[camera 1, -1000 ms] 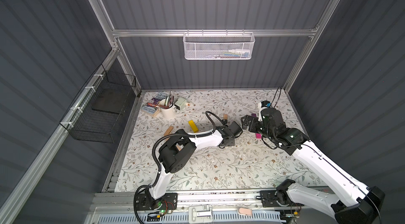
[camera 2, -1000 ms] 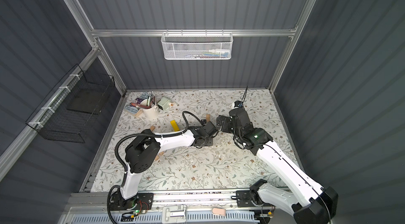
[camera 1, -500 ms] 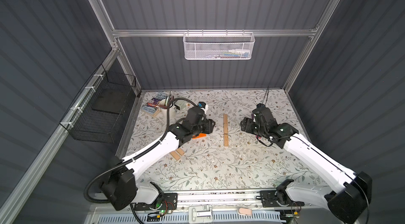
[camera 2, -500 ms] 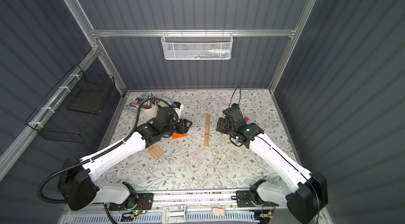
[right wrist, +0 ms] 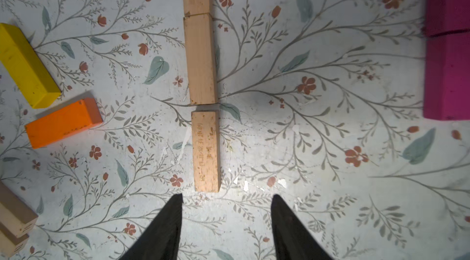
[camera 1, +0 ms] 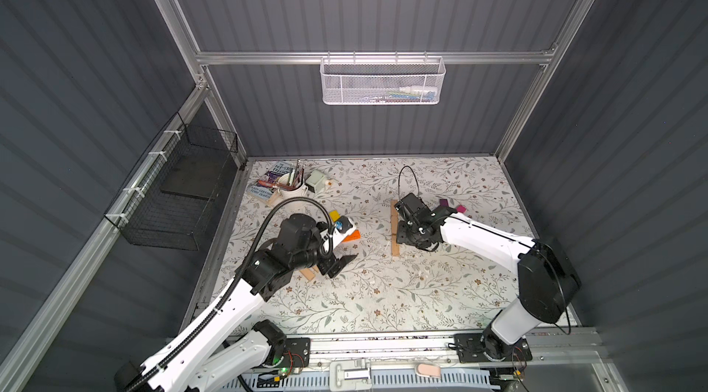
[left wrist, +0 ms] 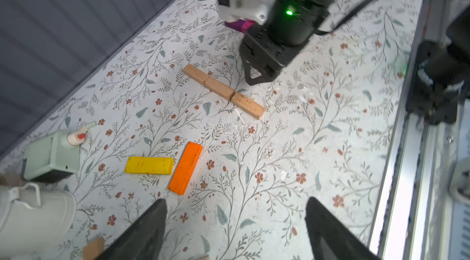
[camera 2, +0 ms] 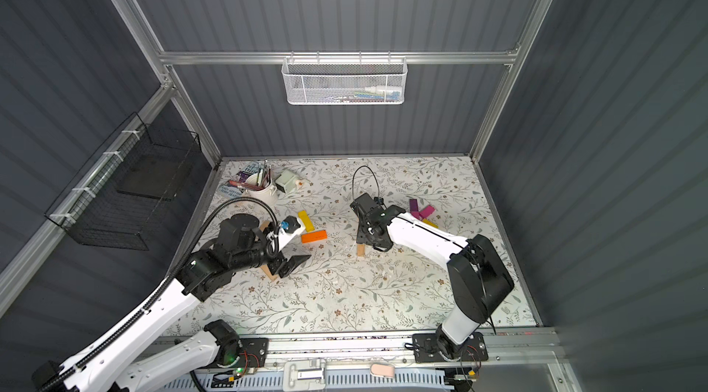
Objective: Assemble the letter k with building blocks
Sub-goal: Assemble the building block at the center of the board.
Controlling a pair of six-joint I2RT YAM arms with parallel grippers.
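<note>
**Spine is down: fetch a diagonal**

Your left gripper (left wrist: 234, 204) gapes wide and empty by the spare tan planks (camera 1: 307, 275); take one squarely across its long sides. Your right gripper (right wrist: 227, 197), part-spread and empty, hovers at the three-plank spine (right wrist: 201, 60); don't nudge it. Beyond lie the orange block (left wrist: 185, 167) and the pink blocks (right wrist: 447, 75).

A cup (camera 1: 295, 192) stands by a book (camera 1: 272, 173) and a green box (camera 1: 316, 181) on the mat (camera 1: 383, 294), a white basket (camera 1: 381, 81) and a black basket (camera 1: 180, 198) hanging above.
</note>
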